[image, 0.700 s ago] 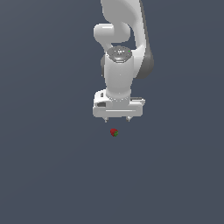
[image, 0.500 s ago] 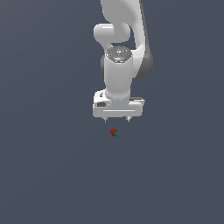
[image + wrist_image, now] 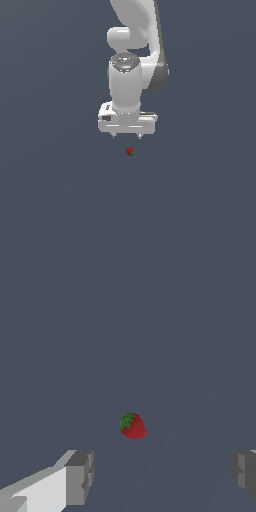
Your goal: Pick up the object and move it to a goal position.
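Note:
The object (image 3: 130, 151) is a tiny red strawberry with a green leafy patch, lying on the dark grey floor. In the wrist view the object (image 3: 132, 426) shows between and beyond the two fingers. My white gripper (image 3: 128, 135) hangs just above it in the exterior view, pointing down, open, with nothing between its fingers. In the wrist view the gripper (image 3: 162, 476) has its grey fingertips (image 3: 80, 476) spread wide apart, clear of the object.
The white arm (image 3: 135, 45) rises behind the gripper toward the top of the exterior view. A plain dark grey floor (image 3: 50, 200) lies all around.

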### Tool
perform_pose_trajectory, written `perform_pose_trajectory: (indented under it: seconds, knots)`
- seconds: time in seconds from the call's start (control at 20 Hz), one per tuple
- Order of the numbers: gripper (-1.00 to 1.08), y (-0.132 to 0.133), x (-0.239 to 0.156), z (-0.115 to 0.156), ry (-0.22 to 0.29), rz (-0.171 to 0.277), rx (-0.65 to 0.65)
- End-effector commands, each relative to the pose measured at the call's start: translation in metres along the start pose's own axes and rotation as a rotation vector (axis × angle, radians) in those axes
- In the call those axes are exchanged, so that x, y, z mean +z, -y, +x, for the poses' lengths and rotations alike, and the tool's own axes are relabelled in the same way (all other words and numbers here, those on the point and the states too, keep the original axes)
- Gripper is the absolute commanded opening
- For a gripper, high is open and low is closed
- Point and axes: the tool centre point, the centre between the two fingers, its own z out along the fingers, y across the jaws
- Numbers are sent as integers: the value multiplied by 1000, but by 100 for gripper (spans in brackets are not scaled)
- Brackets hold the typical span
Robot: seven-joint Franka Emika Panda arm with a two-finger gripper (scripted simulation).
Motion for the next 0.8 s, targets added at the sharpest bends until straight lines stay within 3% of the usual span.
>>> perform_pose_trajectory:
  seconds: [0.0, 0.75]
  knots:
    - [100, 1, 2, 0, 1, 0, -5]
    - [100, 11, 92, -19, 41, -11, -228]
